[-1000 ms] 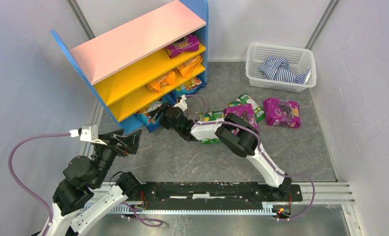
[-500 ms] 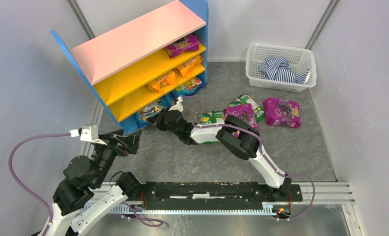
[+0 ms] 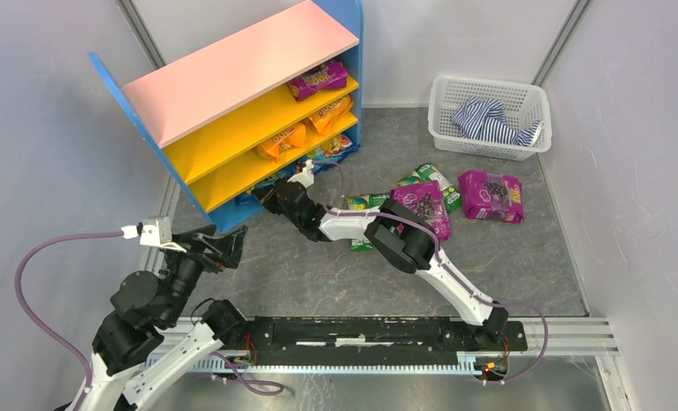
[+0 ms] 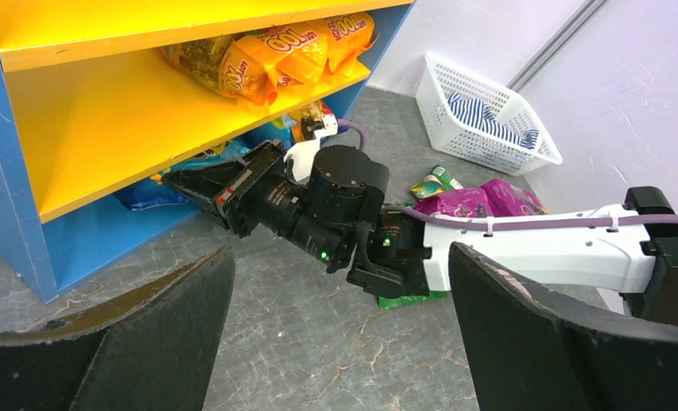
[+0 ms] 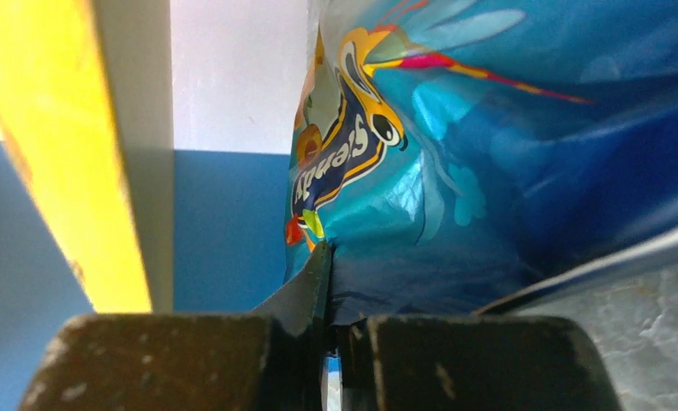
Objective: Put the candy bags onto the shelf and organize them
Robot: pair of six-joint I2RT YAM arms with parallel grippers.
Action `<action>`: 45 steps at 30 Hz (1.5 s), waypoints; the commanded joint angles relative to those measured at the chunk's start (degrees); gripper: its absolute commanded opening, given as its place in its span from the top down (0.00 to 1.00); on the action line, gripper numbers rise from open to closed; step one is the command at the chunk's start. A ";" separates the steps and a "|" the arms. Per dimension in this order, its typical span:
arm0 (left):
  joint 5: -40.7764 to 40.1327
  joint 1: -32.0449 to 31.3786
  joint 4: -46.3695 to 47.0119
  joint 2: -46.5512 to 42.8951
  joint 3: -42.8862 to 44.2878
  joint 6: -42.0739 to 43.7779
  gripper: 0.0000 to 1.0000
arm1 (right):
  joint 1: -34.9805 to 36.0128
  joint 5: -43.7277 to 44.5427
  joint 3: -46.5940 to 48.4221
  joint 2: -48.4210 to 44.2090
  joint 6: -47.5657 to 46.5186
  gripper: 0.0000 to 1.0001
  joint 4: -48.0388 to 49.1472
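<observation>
The shelf (image 3: 241, 64) stands tilted at the back left, with purple (image 3: 318, 80), orange (image 3: 331, 110) and blue (image 3: 334, 147) candy bags on its boards. My right gripper (image 3: 265, 195) reaches into the bottom compartment. It is shut on the edge of a shiny blue candy bag (image 5: 455, 171), which fills the right wrist view behind the pinched fingers (image 5: 306, 300). Purple (image 3: 490, 195) and green (image 3: 430, 178) bags lie on the floor to the right. My left gripper (image 3: 228, 248) hovers open near the shelf's front corner, holding nothing.
A white mesh basket (image 3: 443, 120) with a striped cloth (image 3: 490, 120) sits at the back right. The right arm's forearm (image 4: 532, 248) stretches across the floor in front of the left gripper. Grey walls close in both sides.
The right gripper has closed on the blue bag and pushed it up-left, deeper into the bottom compartment. The left arm has not moved.
</observation>
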 commanded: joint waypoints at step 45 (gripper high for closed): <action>-1.71 0.04 0.99 0.56 -0.14 -0.16 0.00 | -4.83 -3.22 -11.39 -12.05 -21.21 0.35 0.60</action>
